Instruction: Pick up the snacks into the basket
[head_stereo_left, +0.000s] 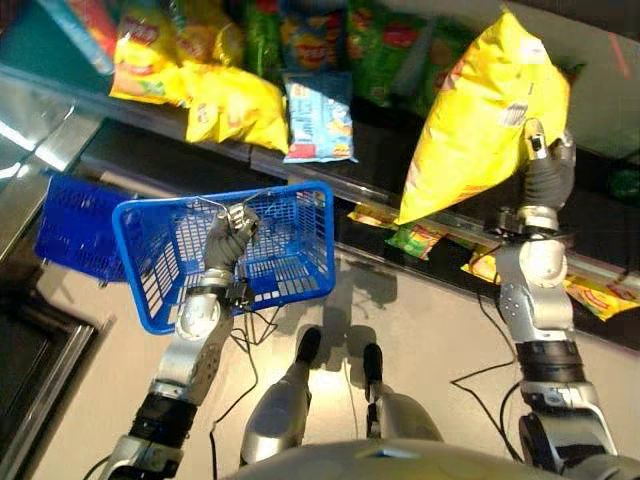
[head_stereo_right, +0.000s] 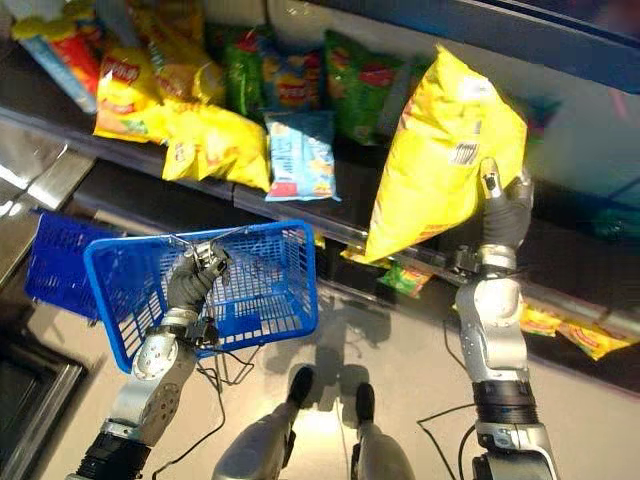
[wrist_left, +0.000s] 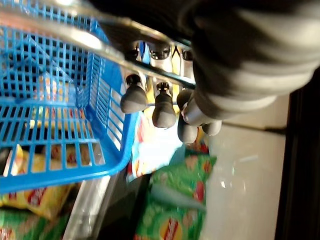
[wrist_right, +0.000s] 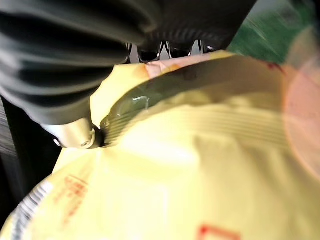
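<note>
Right hand (head_stereo_left: 545, 160), at 2 o'clock in the head views, pinches a large yellow snack bag (head_stereo_left: 480, 115) by its edge, raised clear of the shelf (head_stereo_left: 300, 165). Left hand (head_stereo_left: 232, 235), at 9 o'clock, is curled round the wire handle (wrist_left: 100, 45) of the blue basket (head_stereo_left: 140, 270), which looks empty. Step in hand, by judgement: carrying. Next move calls for swinging the bag toward 9 o'clock, over the basket's near rim, then letting go. Open floor (head_stereo_left: 420, 330) lies between; the shelf edge stands close behind.
</note>
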